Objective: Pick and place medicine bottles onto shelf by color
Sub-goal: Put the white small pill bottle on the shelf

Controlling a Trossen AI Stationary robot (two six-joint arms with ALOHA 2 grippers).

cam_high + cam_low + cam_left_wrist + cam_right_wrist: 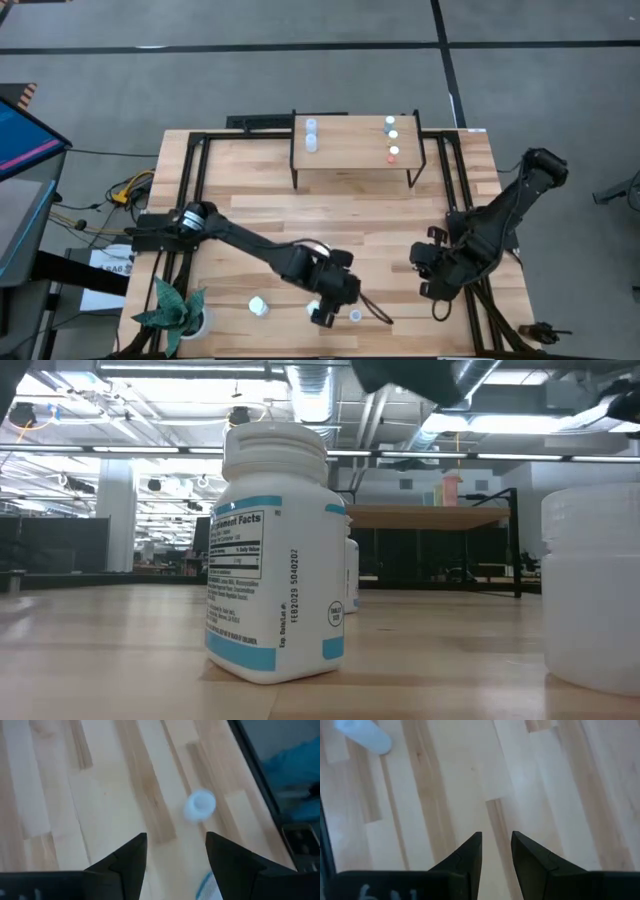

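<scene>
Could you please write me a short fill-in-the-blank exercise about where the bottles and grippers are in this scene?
1. The shelf carries ___ bottles in all.
2. The orange bottle stands on the ___.
3. The left gripper has its fingers ___, with nothing between them.
4. The potted plant sits at the table's near ___ corner.

Answers: five; shelf; open; left

High view: straight down over the whole light-wood slatted table (330, 210). Low view: level at tabletop, close behind a white blue-labelled bottle (272, 555). Wrist views: both look down close on the table's boards.
</scene>
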